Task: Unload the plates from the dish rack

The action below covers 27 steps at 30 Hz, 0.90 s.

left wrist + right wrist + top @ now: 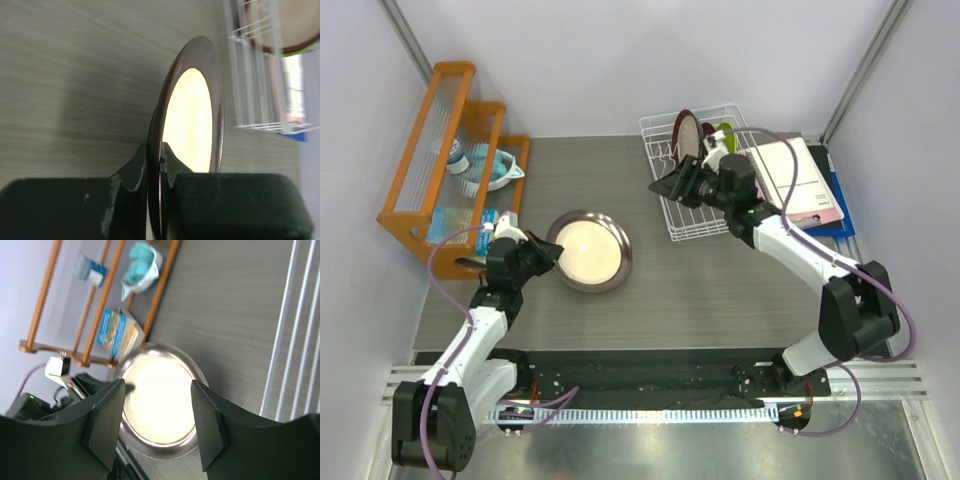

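The large round plate with the grey rim and the cream centre (590, 250) is out of the rack. It lies in the middle left of the top view, tilted, with its held edge well above the grey wood-grain table (720, 290); I cannot tell if its far edge touches there. My left gripper (154, 155) is closed narrow on its near rim, one finger on each face of the plate.

The white wire dish rack (660, 155) stands in the upper right of the top view, well apart from this plate. Three plates stand upright in it, at its far end: the cream plate with the dark red rim (686, 132), beside it the smaller dark red plate (708, 132), and then the smallest plate, lime green (725, 133).

My right gripper (157, 387) hangs at the left side of the rack, with its fingers wide and nothing between them. It is not touching any plate.

I judge that about one quarter of the task is done: one plate is unloaded, or almost, because my left gripper has not let go. Three plates remain in the rack, and my right gripper is the nearer one to them.

Further out, an orange wooden shelf (440, 150) holding small packets stands at the left edge, and a pink and white book (798, 178) lies just to the right of the rack.
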{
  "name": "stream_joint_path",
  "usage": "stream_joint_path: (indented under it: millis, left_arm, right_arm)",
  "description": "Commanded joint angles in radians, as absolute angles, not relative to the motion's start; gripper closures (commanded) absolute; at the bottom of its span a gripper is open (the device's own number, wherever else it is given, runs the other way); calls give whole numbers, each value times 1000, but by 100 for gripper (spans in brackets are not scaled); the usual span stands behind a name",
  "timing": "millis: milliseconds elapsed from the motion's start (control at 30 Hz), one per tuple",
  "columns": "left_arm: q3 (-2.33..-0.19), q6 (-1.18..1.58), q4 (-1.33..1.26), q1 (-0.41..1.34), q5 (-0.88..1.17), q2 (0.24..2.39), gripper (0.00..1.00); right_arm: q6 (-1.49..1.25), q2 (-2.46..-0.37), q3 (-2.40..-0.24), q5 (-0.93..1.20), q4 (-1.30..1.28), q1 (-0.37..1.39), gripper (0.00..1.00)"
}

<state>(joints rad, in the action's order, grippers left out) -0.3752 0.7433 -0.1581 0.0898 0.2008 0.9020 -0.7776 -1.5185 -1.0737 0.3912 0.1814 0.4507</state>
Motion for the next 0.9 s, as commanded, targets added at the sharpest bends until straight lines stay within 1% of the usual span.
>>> stream_joint_path:
  millis: [0,233,333,367,400,533,567,600,667,733,767,867]
  left_arm:
    - [-436,707,-156,86,120,882,100]
    - [-374,704,-190,84,75,864,100]
    - [-365,703,-152,84,8,853,100]
    - [-364,696,-131,83,-42,851,100]
    - [-367,696,-114,83,-66,850,100]
    - [-382,684,-52,81,-164,868,100]
    - [-393,680,-31,81,-179,874,100]
    - [-399,680,-22,81,-208,883,96]
    - [-406,677,-21,81,-212,908,95]
    - [-408,675,-31,81,-218,936,89]
    - [-410,675,-31,81,-222,946,88]
    - [-423,672,-25,81,-224,992,80]
  right_arm:
    - [-687,-1430,-1134,361,124,411,39]
    - [-661,-1446,-1150,365,97,371,39]
    - [-646,-1480,-1176,350,74,350,39]
    - [-637,-1505,-1189,347,58,335,39]
    - [-623,-1517,-1204,333,14,330,39]
    - [-516,-1584,-1336,180,-121,327,39]
    - [-474,-1597,-1357,113,-135,325,39]
    - [-456,-1632,-1383,83,-173,325,39]
    - [-405,-1663,-1457,26,-202,325,39]
    - [-382,-1706,-1515,5,-224,324,39]
    - [-374,-1721,-1534,-29,-245,324,39]
    - [-359,-1758,-1589,-41,-259,324,39]
